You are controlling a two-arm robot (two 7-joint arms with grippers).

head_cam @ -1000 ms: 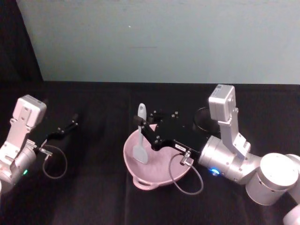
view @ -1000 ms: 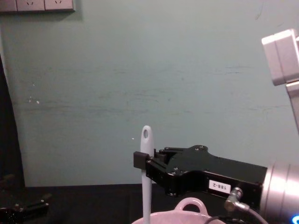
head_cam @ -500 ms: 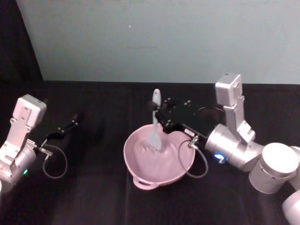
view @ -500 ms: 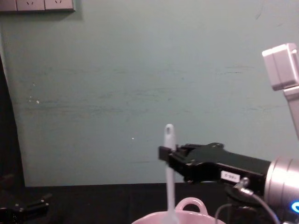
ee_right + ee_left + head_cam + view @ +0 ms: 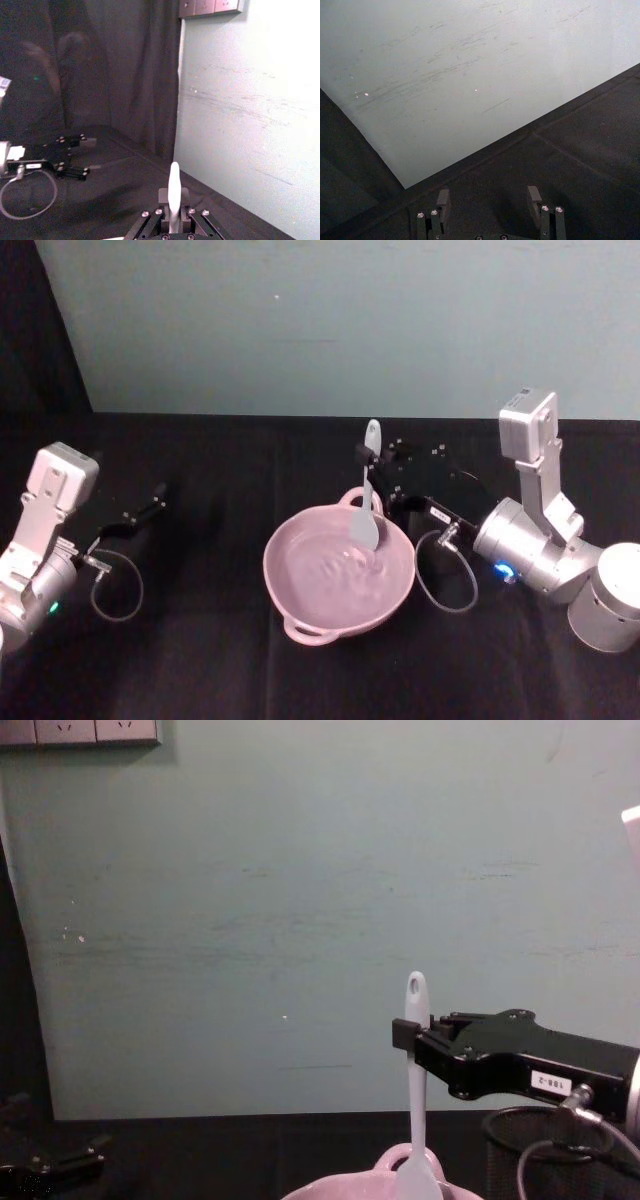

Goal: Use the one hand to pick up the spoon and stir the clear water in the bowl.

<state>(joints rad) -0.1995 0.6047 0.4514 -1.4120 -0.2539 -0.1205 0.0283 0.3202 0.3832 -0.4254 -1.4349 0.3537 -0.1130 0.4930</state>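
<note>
Black boxy right gripper (image 5: 405,1033) clamps the slim white plastic spoon (image 5: 415,1115) upright, blade inside the glossy pink bowl (image 5: 300,585) on the black tabletop (image 5: 200,660). Off to the side the dark left gripper (image 5: 488,200) idles, fingers apart; a pale teal wall (image 5: 350,320) stands behind.

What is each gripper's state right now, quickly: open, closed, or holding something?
Left gripper: jaws open, holding nothing, parked off to the left.
Right gripper: jaws closed on the spoon, blade down in the bowl.
</note>
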